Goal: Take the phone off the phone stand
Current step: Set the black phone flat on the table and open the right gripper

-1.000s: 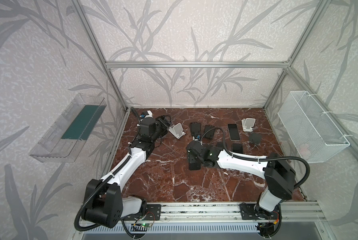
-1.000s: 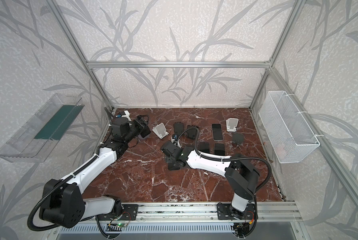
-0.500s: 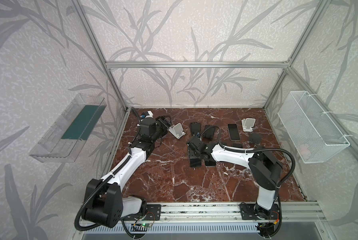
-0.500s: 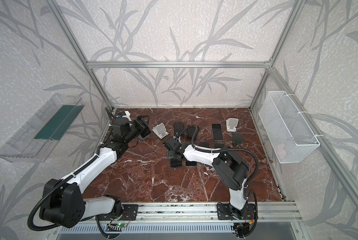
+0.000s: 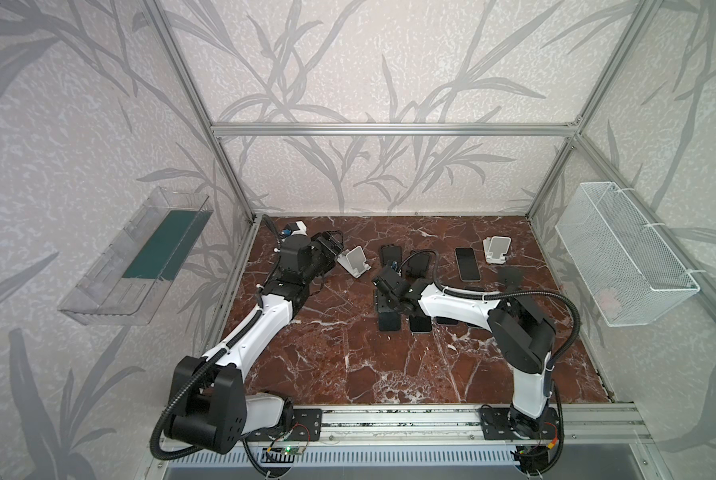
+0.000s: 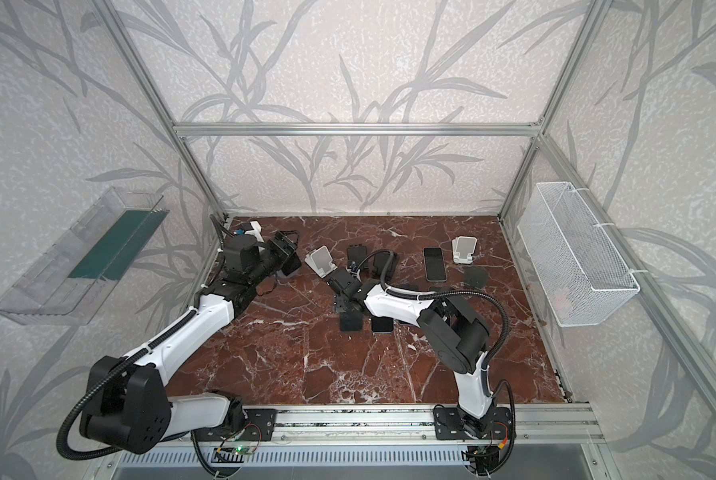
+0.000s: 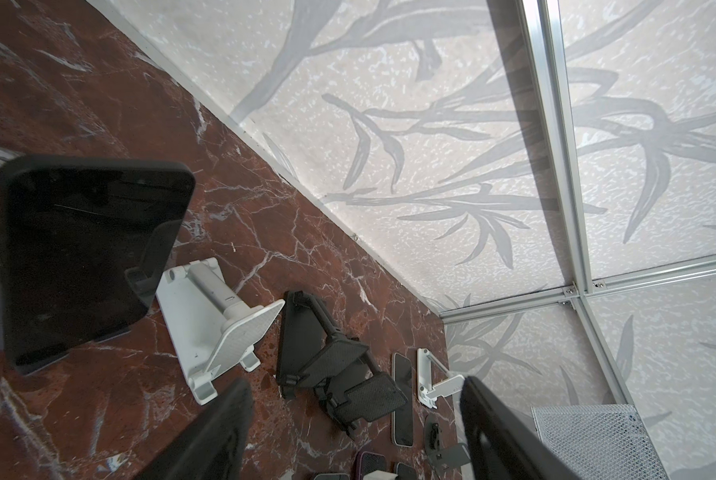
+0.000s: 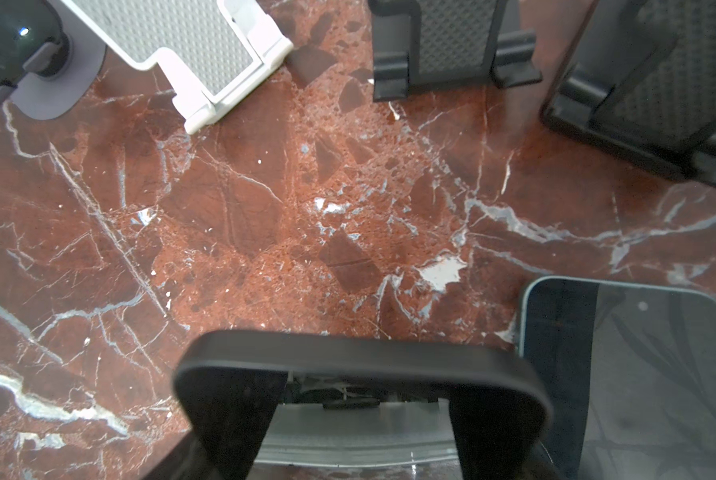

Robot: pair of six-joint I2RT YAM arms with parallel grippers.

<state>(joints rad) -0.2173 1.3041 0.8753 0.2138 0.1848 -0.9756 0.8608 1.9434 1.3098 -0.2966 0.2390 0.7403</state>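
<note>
I read: right pincer (image 8: 362, 399) pinches a black-cased phone (image 8: 360, 353) over red marble surface (image 8: 264, 208); left pincer (image 7: 356, 382) spread, empty; dark glossy phone (image 7: 86, 257) still on grey round-based stand (image 8: 52, 89).

Red-brown tabletop (image 5: 348, 365) with white veins; black phone (image 7: 86, 257); lilac-grey phone stand (image 8: 56, 95); pale walls (image 5: 389, 83) patterned with grey leaves.
</note>
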